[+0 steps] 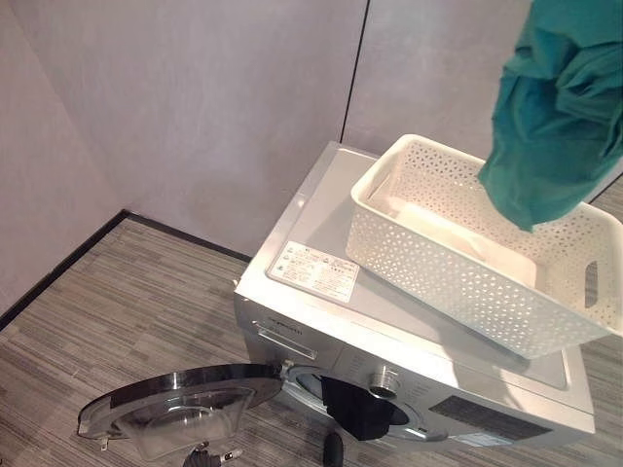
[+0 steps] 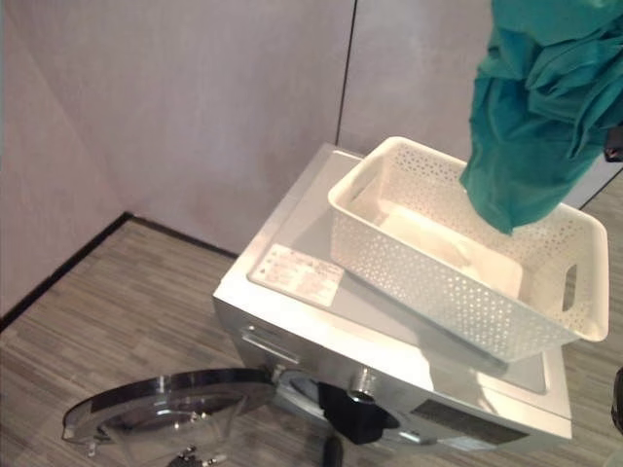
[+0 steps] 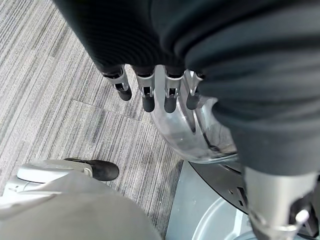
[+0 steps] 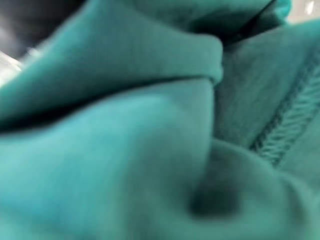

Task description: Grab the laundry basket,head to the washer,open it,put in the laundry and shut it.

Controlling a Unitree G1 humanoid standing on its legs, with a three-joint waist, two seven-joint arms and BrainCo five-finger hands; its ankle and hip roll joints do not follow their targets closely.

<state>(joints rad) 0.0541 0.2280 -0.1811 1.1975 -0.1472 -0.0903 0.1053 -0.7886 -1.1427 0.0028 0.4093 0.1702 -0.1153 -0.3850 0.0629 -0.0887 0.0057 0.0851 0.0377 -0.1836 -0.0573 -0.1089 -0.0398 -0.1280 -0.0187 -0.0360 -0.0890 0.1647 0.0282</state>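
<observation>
A silver front-loading washer [image 1: 321,321] with a flat, smooth top stands against a pale grey panelled wall [image 1: 195,107], on a floor [image 1: 117,302] of grey streaked planks. On top of the washer, toward its right end, sits a white plastic laundry basket [image 1: 467,282], rectangular with rounded corners, its walls pierced all over with small holes and a slot handle cut into the end; its inside looks bare and smooth. Above the basket's far right corner hangs a teal garment [image 1: 560,107], soft, bunched knit cloth in heavy folds, its lowest point dipping just over the basket's rim; up close a stitched seam runs through the cloth. It hangs from the upper right, but the right hand is hidden in the fabric, so I cannot tell how its fingers lie. A white printed label [image 1: 313,270] lies flat on the washer's top, left of the basket. The washer's round door [image 1: 180,401], black-rimmed with a clear domed window, is swung wide open, low on the washer's left front. The left hand [image 3: 155,87] hangs just beside that door's glass bowl, its silver, dark-tipped fingers straight, side by side and holding nothing.
</observation>
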